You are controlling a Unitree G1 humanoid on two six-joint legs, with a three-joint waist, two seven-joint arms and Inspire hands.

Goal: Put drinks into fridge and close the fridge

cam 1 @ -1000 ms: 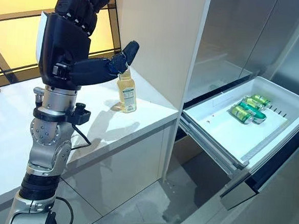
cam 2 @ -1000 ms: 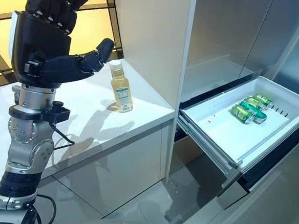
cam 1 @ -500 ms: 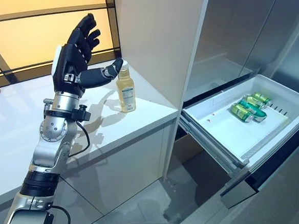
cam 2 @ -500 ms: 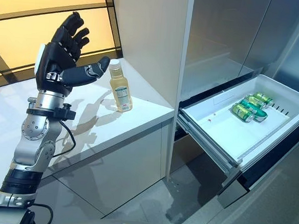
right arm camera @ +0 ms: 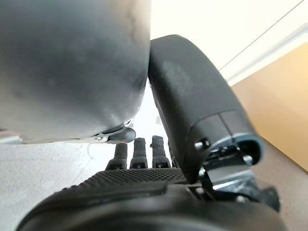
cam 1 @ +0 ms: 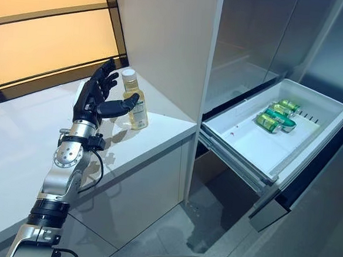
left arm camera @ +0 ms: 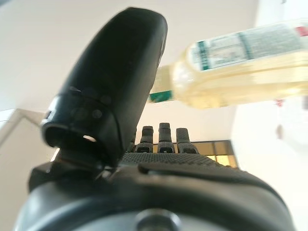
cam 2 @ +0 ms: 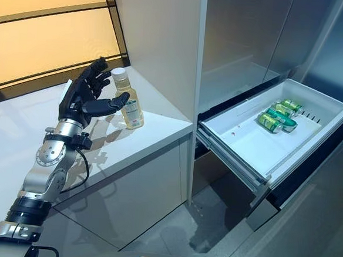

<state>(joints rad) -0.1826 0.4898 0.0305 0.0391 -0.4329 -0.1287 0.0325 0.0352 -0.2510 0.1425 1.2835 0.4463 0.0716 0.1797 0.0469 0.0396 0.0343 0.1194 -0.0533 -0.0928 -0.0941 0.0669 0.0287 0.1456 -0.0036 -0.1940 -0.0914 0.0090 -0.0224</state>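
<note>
With my left robot hand [cam 1: 94, 96] spread and empty beside the bottle [cam 1: 132, 100] at upper left, I risk the thumb tipping it on the tabletop [cam 1: 17, 147].

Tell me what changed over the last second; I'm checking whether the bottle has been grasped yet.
The left hand has reached away from the camera to the bottle, open, thumb in front of it, not closed round it. The view itself also shifted. The bottle stays upright on the counter; the cans still lie in the open drawer.
</note>
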